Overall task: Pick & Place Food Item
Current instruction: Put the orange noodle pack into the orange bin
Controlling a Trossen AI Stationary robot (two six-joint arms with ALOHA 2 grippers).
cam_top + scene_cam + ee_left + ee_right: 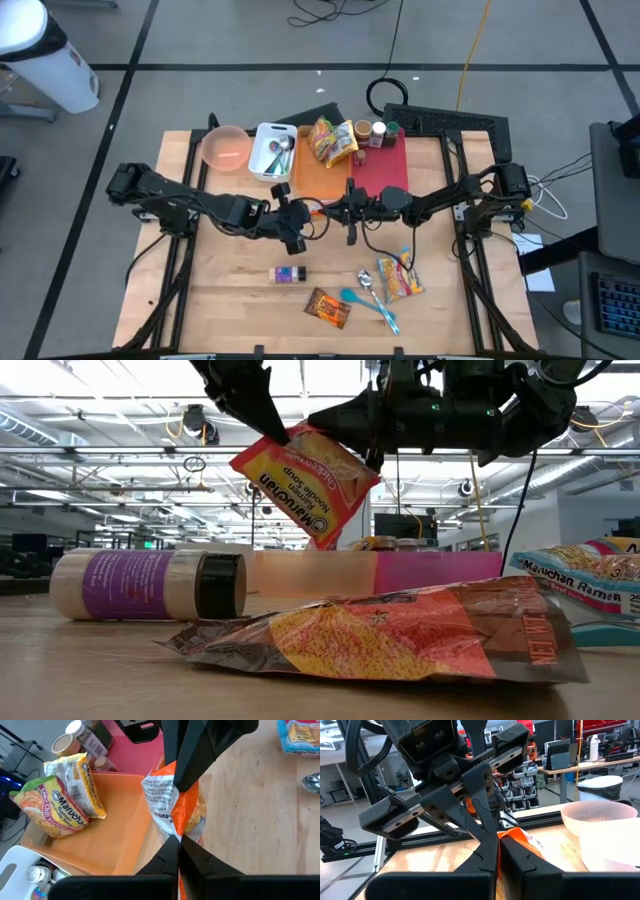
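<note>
High view: both arms meet over the table's middle, just in front of the orange tray; the left gripper and right gripper face each other with a noodle packet pinched between them, only a sliver of orange showing. Left of the tray sit a pink bowl and a white bin with utensils; two more ramen packs lie on the tray. Toward the front edge lie a purple-labelled bottle, a brown snack bag, a blue spoon and another ramen pack. Low view: the noodle packet hangs tilted in the air above the table, one dark finger pair closed on its upper left corner and another on its upper right edge; bottle lies on its side, snack bag in the foreground. Left wrist view: left gripper fingers are closed together on the packet's edge, the other gripper's fingers clamped on its far side; tray beside it. Right wrist view: right gripper fingers closed on the orange packet, left gripper opposite, bowl beyond.
</note>
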